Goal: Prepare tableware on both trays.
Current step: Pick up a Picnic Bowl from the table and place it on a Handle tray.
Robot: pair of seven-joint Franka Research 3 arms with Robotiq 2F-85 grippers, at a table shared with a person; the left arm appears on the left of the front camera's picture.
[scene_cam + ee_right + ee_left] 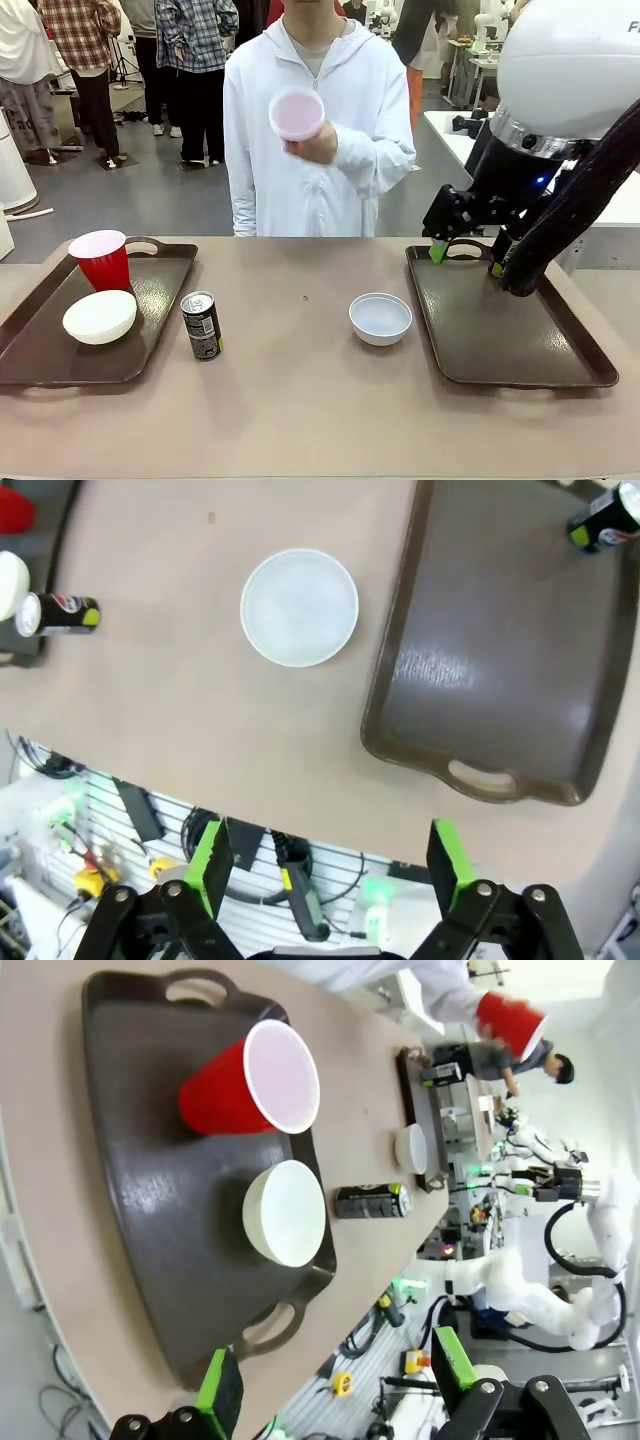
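Front view: the right arm (565,70) comes in from the right side and bends downward, and the right gripper (467,258) hangs to the right of the loose bowl (380,318) on the bare table (300,410). Its fingers stand wide apart with nothing between them. In the right wrist view it looks down from well above, and that bowl lies ahead of the gap and to its left.

The right tray (500,335) lies just right of the loose bowl, not touching it. A dark can (603,522) sits at a far corner of that tray, well apart from the bowl and partly cut by the picture edge.

Left of the loose bowl a second can (202,325) stands upright on the table. Beyond it the left tray (160,290) carries a red cup (100,260) and another white bowl (100,317), close together.

In the left wrist view the left gripper (335,1385) is spread open and empty. It hovers off the handle end of the left tray, well apart from the loose bowl.

Across the table behind the loose bowl, a person's hand (318,145) is raised at chest height. It holds a second red cup (297,113), tilted so its white inside faces the robot.
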